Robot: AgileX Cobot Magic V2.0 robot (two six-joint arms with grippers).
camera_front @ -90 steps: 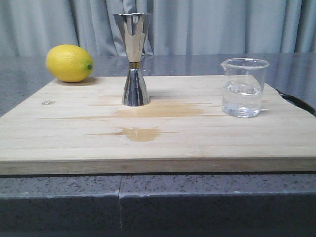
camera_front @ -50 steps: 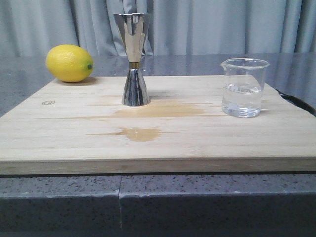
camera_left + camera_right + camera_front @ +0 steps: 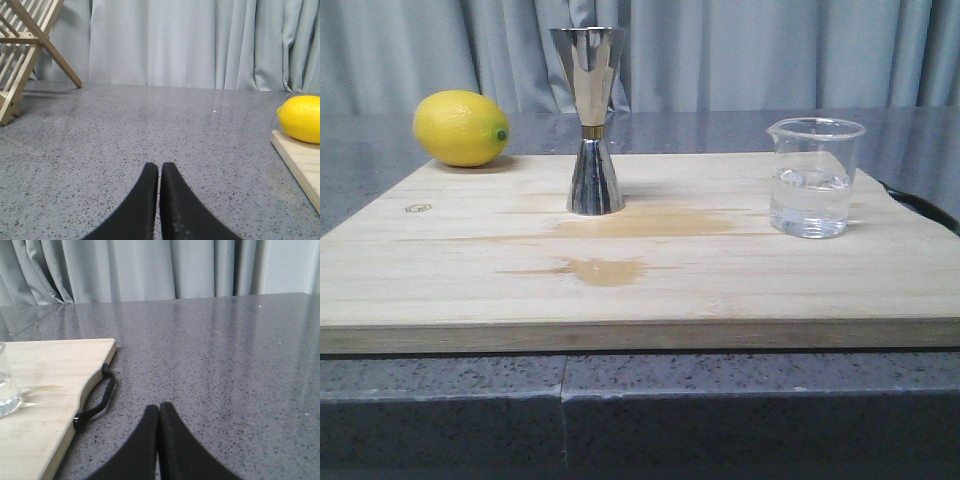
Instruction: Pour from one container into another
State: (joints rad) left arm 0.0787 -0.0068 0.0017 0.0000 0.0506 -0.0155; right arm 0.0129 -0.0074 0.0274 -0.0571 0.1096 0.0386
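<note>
Currently, nothing is held and the pour has not begun.
Surface: a grey speckled stone surface carries everything; its far edge meets a grey curtain.
Board: a pale wooden cutting board lies across the surface, with two darker, damp-looking patches near its middle. A black loop handle hangs at its right end.
Lemon: a yellow lemon rests at the board's far left corner, well apart from the vessels.
Jigger: a tall steel jigger stands upright on the board, left of centre, a thin gold band at its waist.
Beaker: a small clear glass beaker stands upright near the board's right end, roughly half full of clear liquid, its lip turned towards the jigger.
Left tool: fingers pressed together, gripping nothing, low over bare stone left of the board.
Right tool: fingers likewise together and empty, over stone right of the board, near the beaker.
Risk, jigger: it looks top-heavy on a narrow foot; a nudge from the beaker or an arm could topple it.
Risk, pour: the jigger's mouth is narrow, so a quick tilt would likely spill onto the board.
Risk, grip: smooth glass may slip in a loose hold.
Hidden: neither arm appears in the front view; the jigger's inside cannot be seen; the beaker's printed marks are too faint to read; a wooden rack is cut off in the left wrist view.
</note>
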